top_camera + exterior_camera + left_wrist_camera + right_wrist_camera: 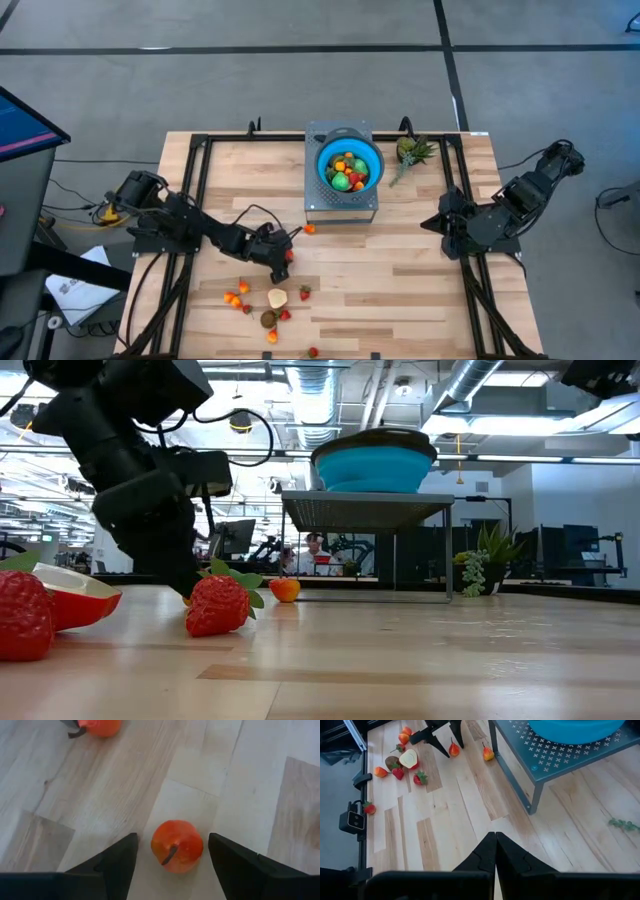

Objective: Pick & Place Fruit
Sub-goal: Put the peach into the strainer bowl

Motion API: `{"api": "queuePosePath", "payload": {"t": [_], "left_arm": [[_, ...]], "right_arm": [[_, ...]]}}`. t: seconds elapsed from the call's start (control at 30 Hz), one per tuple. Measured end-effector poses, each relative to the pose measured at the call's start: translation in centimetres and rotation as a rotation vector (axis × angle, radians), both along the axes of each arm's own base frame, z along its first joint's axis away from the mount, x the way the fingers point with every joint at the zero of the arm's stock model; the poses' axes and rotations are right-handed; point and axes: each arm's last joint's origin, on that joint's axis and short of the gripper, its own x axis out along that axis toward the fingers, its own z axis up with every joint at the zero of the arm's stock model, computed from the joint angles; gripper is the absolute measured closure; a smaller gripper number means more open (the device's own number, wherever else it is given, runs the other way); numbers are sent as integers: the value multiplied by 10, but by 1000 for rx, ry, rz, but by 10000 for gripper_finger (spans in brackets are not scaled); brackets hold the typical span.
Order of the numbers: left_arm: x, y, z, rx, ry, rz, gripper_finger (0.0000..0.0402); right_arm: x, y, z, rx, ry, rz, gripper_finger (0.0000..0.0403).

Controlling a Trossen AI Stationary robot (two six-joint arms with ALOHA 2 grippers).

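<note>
My left gripper [172,865] is open and low over the table's left middle [282,257]. Its fingers stand on either side of a small orange-red fruit with a dark stem [177,846], which rests on the wood with gaps on both sides. A second orange fruit [310,229] lies just beyond, near the stand. The blue bowl [349,165] holds several fruits and sits on a grey perforated stand [315,200]. More fruits [270,305] lie scattered near the table's near-left edge. My right gripper [495,851] is shut and waits at the table's right side.
A spiky green-leaved potted plant [412,152] lies right of the stand by the far edge. A strawberry [218,605] and a cut apple half [75,598] sit close to the low camera. Black frame rails [195,190] run along the table's sides. Bare wood lies between the arms.
</note>
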Motion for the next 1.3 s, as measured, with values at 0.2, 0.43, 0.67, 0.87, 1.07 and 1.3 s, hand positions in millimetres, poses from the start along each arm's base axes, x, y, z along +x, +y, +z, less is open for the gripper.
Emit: {"api": "queuePosePath", "payload": {"t": [0.2,0.43,0.67,0.87,1.07,1.3], "left_arm": [[0,1,0,0,-3,1,181],[1,1,1,-6,-11,2,220],[2,0,1,-11,-16,-1,260],[2,0,1,-26,-14,-10,263],[4,-1,3,-42,-28,-16,262],[21,-7,23,-68,-110,-20,261]], "right_arm": [[0,0,0,6,0,-5,403],[0,0,0,5,0,-5,403],[0,0,0,5,0,-5,403],[0,0,0,5,0,-5,403],[0,0,0,5,0,-5,403],[0,0,0,5,0,-5,403]]}}
